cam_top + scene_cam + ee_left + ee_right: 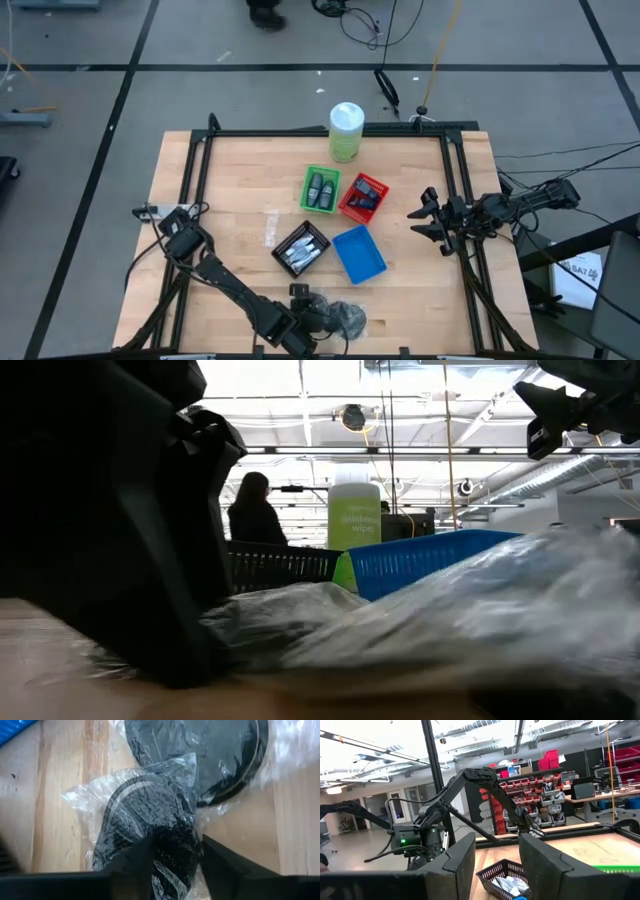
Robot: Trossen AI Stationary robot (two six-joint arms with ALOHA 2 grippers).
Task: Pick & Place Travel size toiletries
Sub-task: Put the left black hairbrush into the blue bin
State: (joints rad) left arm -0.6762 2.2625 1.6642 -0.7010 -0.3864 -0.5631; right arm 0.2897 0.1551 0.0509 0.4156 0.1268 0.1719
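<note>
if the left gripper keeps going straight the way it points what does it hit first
Most likely the nearer bagged grey disc: the left gripper has its open fingers either side of that disc's edge. A second bagged disc lies just beyond.

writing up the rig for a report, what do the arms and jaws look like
Both arms are dark, nearly black, built of slim jointed links. The left arm and right arm each carry black cables looping from their bases. Each ends in two flat, angular matte-black jaws, seen close up in the wrist views. A small green light glows on the left arm's base housing. No printed markings are visible.
</note>
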